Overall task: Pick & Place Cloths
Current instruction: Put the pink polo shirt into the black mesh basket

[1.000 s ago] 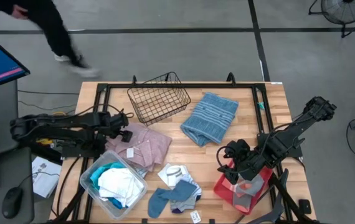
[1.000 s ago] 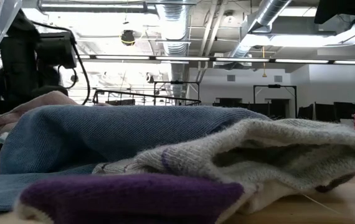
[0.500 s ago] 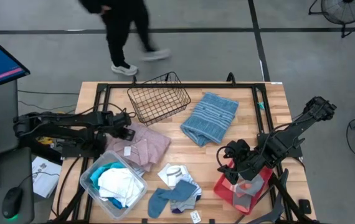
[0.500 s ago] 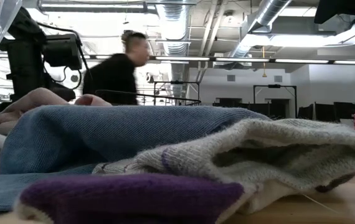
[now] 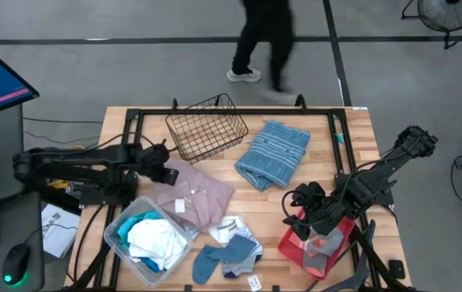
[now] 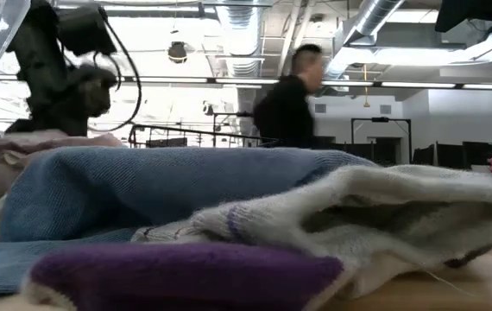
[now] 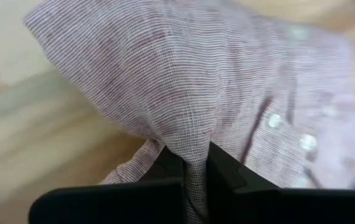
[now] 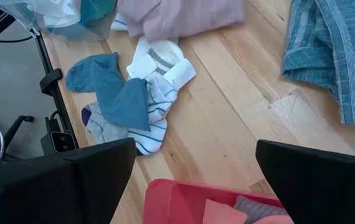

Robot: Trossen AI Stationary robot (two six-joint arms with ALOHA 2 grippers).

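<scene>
In the high view the left gripper [image 5: 163,161] sits at the left middle of the frame, at the upper left corner of the dusty pink shirt [image 5: 192,193], and its wrist view shows the two dark fingers [image 7: 224,167] pressed together on a pinched fold of the striped pink fabric [image 7: 184,93], which rises in a peak above the wooden table [image 7: 34,124]. The shirt lies spread toward the frame's centre, just below the black wire basket [image 5: 207,126] and touching the clear plastic bin [image 5: 119,229] at lower left, which holds white and turquoise cloths [image 5: 154,240]. The grey-blue striped towel [image 5: 274,152] lies folded right of the basket, well apart from the shirt. A heap of socks [image 5: 227,247] rests at bottom centre, just beside the bin; the low view looks straight across them. The right gripper [image 5: 305,212] hovers at lower right with its fingers spread wide and empty, above the far edge of the red tray [image 5: 296,247], where a grey and coral piece [image 5: 322,243] lies. A person [image 5: 263,40] walks past beyond the table's far edge.
</scene>
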